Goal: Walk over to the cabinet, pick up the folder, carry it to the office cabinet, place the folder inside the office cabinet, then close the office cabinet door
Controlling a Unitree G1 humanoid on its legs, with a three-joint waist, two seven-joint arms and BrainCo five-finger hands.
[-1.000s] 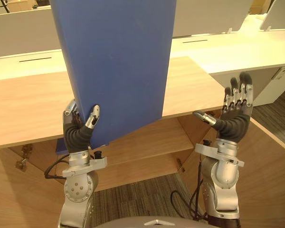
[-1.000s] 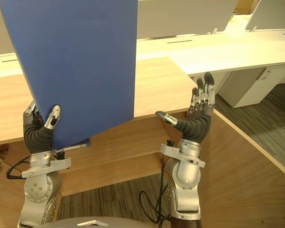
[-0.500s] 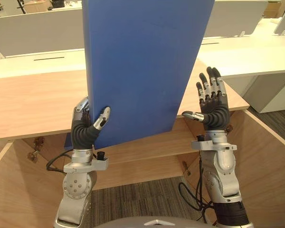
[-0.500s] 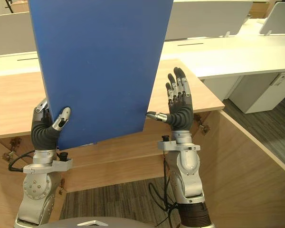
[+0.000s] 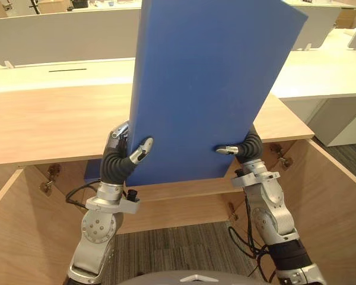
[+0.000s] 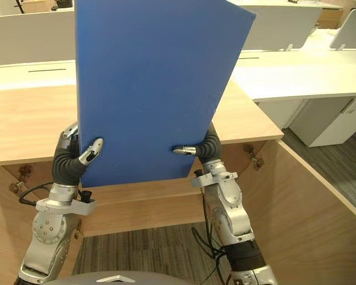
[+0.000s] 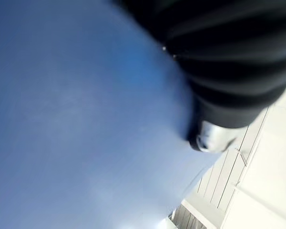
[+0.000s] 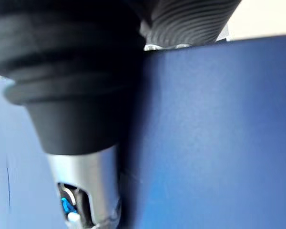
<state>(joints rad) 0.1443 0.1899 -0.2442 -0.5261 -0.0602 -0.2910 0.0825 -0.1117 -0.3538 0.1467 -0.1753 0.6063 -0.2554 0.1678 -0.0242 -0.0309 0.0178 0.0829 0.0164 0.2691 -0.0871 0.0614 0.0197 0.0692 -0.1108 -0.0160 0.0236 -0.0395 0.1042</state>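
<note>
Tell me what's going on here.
The robot is holding a large blue folder upright in front of itself with both hands. The left hand pinches its lower left edge and the right hand its lower right edge, thumbs on the near face. Behind and below stands a wooden cabinet with its doors swung open. The folder is not yet inside it.

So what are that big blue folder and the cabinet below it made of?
The folder looks like stiff plastic or coated board. It is flat and evenly blue, matt with a soft sheen, and it stays unbent while held near its bottom. The cabinet looks like wood or wood-grain laminate, I cannot tell which: it is light brown with fine streaked grain and a smooth matt top.
</note>
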